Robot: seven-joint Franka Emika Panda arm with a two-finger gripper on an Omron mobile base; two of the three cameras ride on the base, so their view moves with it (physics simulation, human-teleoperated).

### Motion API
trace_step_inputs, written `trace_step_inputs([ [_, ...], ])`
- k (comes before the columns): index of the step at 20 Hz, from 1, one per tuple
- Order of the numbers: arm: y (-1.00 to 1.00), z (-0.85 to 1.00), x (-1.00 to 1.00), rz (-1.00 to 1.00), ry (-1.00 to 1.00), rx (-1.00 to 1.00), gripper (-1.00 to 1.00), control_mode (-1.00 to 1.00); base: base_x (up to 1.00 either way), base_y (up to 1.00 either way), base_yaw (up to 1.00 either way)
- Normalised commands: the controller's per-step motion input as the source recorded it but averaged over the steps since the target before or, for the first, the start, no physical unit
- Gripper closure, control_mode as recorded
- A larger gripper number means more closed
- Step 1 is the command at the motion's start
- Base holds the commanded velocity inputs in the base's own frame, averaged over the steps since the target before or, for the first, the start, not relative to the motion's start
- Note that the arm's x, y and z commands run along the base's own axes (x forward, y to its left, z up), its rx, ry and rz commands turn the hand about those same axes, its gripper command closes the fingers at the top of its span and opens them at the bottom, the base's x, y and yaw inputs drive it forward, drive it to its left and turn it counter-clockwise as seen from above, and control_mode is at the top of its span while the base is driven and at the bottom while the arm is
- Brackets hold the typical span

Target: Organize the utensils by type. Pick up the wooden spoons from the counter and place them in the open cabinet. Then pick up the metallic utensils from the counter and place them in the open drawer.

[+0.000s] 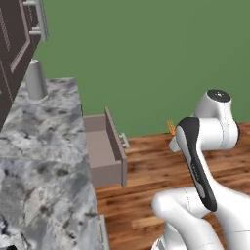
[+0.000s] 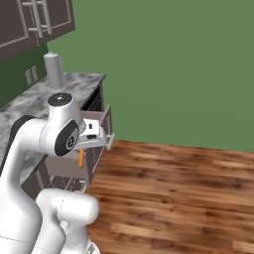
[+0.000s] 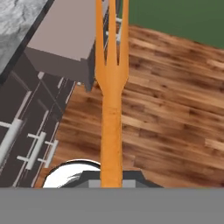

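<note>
My gripper is shut on an orange fork, one of the metallic utensils. In the hand view the fork runs up from the bottom edge, its tines toward the open drawer. The fork hangs over the wooden floor just outside the drawer. From the left base view a short orange tip of the fork peeks out behind the arm, right of the mauve-brown drawer, whose flat bottom looks bare. The marbled counter runs along the left. The wooden spoons are out of view.
A grey cylinder stands at the counter's far end, under dark upper cabinets. Closed drawer fronts with bar handles sit below the counter. Wooden floor stretches to the right, with a green wall behind.
</note>
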Motion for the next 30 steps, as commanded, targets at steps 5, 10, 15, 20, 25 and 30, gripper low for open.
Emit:
trace_step_inputs([
  [5, 0.0, 0.0, 0.0, 0.0, 0.0, 0.0, 1.0, 1.0, 0.52, 0.39, 0.0],
  [10, 0.0, 0.0, 0.0, 0.0, 0.0, 0.0, 1.0, 1.0, 0.51, 0.4, 0.0],
  [15, 0.0, 0.0, 0.0, 0.0, 0.0, 0.0, 1.0, 1.0, 0.53, 0.42, 0.0],
  [20, 0.09, 0.02, 0.11, 0.0, 0.04, -0.02, 1.0, -1.0, 0.46, 0.38, 0.0],
  [25, 0.48, 0.07, 0.61, 0.0, 0.23, -0.1, 1.0, -1.0, 0.0, 0.0, 0.0],
  [30, 0.34, -0.01, 0.42, 0.0, 0.26, -0.03, 1.0, -1.0, 0.0, 0.0, 0.0],
])
